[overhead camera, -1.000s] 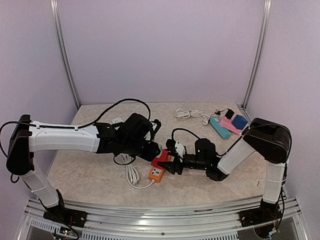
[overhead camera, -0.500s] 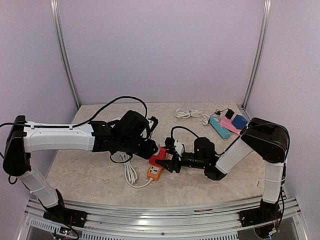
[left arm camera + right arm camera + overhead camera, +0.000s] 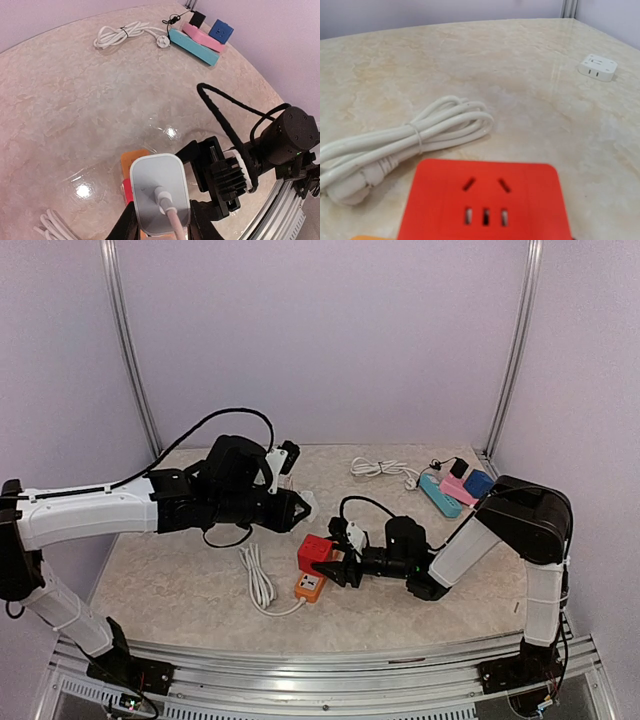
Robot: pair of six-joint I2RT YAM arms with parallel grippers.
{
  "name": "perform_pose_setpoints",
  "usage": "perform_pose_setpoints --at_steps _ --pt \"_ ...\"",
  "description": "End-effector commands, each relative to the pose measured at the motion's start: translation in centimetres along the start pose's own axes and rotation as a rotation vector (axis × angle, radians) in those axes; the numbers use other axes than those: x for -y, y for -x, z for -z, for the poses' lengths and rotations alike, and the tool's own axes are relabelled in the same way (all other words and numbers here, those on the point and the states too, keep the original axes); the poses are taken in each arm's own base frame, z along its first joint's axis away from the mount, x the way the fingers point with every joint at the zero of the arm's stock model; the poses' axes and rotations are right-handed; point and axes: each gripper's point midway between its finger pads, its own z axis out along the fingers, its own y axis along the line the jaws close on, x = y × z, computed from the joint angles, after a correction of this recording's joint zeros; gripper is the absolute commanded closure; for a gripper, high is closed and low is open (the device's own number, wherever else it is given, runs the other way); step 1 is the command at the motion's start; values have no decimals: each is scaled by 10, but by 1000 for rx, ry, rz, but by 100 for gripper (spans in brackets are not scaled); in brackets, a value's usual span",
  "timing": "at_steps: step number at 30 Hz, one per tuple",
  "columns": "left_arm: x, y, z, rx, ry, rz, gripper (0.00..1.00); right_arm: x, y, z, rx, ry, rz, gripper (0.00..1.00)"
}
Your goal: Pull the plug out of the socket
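Observation:
The white plug (image 3: 159, 192) is off the socket and hangs in the air, my left gripper (image 3: 162, 220) shut on its sides, its white cord trailing toward the camera. In the top view the plug (image 3: 303, 502) sits above and left of the red socket (image 3: 315, 552). The red socket's face (image 3: 485, 200) is bare, its slots showing. An orange socket block (image 3: 312, 585) lies against it. My right gripper (image 3: 338, 565) is low on the table, closed around the red socket from the right; its fingers are out of the right wrist view.
A coiled white cable (image 3: 258, 580) lies left of the sockets. At the back right are a teal power strip (image 3: 440, 495), a pink one (image 3: 458, 490), a blue cube (image 3: 479, 483) and another white cable bundle (image 3: 380, 468). A small white adapter (image 3: 597, 67) sits farther off.
My left arm has risen and drawn back to the left with the white plug, which has come out of the red socket. The right gripper has stayed on the socket.

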Motion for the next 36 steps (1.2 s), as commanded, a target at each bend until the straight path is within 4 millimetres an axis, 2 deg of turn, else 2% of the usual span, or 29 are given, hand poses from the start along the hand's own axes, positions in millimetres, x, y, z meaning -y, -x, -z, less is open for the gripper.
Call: perform_pose_setpoints --at_steps 1,11,14,17,19,22,24,27,28,30,36 --pt "-39 19 17 73 29 86 100 -2 -70 8 -216 -8 -81 88" --pt "-180 63 69 279 88 348 100 -3 -69 8 -212 -1 -85 88" --pt "-218 68 75 315 108 419 100 -3 -68 8 -210 -1 -84 88" --pt "-264 66 74 326 158 502 100 -3 -69 8 -210 -1 -86 88" --pt "-292 60 67 320 170 563 100 -3 -69 8 -212 1 -88 87" --pt "-323 61 60 333 167 614 100 -3 -68 8 -210 1 -85 87" --pt "-344 53 46 312 176 649 100 -3 -70 8 -213 3 -87 87" --pt "-360 49 28 290 165 686 98 -3 -69 7 -213 2 -86 87" --pt "-377 46 28 296 179 711 98 -3 -69 8 -214 2 -87 86" --pt "-390 40 17 283 179 737 96 -3 -69 7 -213 1 -85 86" --pt "-423 27 -18 225 193 794 94 -3 -69 7 -215 5 -86 85"
